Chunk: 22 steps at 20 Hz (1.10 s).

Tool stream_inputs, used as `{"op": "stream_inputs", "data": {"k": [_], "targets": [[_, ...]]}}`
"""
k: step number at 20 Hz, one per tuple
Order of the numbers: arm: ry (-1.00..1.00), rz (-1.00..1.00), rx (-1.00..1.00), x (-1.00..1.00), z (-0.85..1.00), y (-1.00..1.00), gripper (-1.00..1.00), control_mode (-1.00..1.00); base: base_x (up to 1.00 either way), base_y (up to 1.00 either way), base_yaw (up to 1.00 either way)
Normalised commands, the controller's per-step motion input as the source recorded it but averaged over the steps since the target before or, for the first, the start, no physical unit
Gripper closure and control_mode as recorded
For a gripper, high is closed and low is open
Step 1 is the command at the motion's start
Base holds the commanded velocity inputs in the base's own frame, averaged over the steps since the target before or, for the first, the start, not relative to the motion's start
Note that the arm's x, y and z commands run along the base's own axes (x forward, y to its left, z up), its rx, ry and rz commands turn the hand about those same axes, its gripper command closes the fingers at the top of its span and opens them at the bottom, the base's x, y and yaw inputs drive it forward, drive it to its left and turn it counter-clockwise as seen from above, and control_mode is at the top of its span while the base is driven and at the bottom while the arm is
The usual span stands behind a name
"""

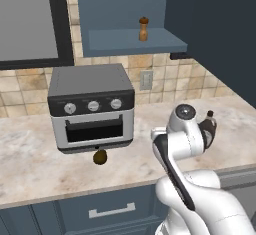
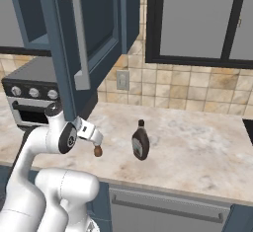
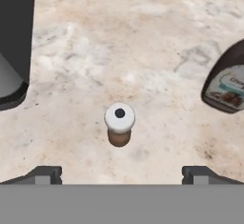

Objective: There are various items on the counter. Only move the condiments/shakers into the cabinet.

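We have the tool (image 3: 121, 173) spread wide and empty, its two tips low in the hand view on either side of the white-topped shaker (image 3: 119, 130), which stands upright on the countertop (image 3: 143, 51) just above them at centre frame. In the right base view that shaker (image 2: 98, 151) shows as a small brown knob directly under the hand, left of centre. The syrup bottle (image 2: 141, 141) stands near it, mid-frame there and at the right edge of the hand view. The brown-topped shaker (image 1: 143, 29) is already on the cabinet (image 1: 135, 41) shelf at the top centre of the left base view, and the fruit (image 1: 100, 157) lies in front of the toaster oven (image 1: 91, 106), lower centre.

Our main worry is the descent: the shaker is narrow and tall, so if we come down off-centre one tip may clip the cap and topple it, and it could roll toward the bottle. If we close too high, on the rounded top, it may slip out. On the lift, the open cabinet door (image 2: 74, 38) hangs at upper left of the right base view, near the arm, so a careless swing could strike it.
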Motion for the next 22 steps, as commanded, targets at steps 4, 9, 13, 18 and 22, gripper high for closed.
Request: {"op": "stream_inputs", "data": {"k": [4, 9, 13, 18, 22], "targets": [[0.00, 0.00, 0.00, 0.19, -0.33, 0.00, -1.00, -1.00, 0.00, 0.00, 0.00], [0.00, 0.00, 0.00, 0.13, -0.49, -0.02, -1.00, -1.00, 0.00, 0.00, 0.00], [0.00, 0.00, 0.00, 0.06, -0.55, -0.08, -1.00, -1.00, 0.00, 0.00, 0.00], [0.00, 0.00, -0.02, 0.00, -0.54, -0.16, -1.00, -1.00, 0.00, 0.00, 0.00], [0.00, 0.02, 0.00, 0.00, -0.45, -0.05, -1.00, -1.00, 0.00, 0.00, 0.00]]}}
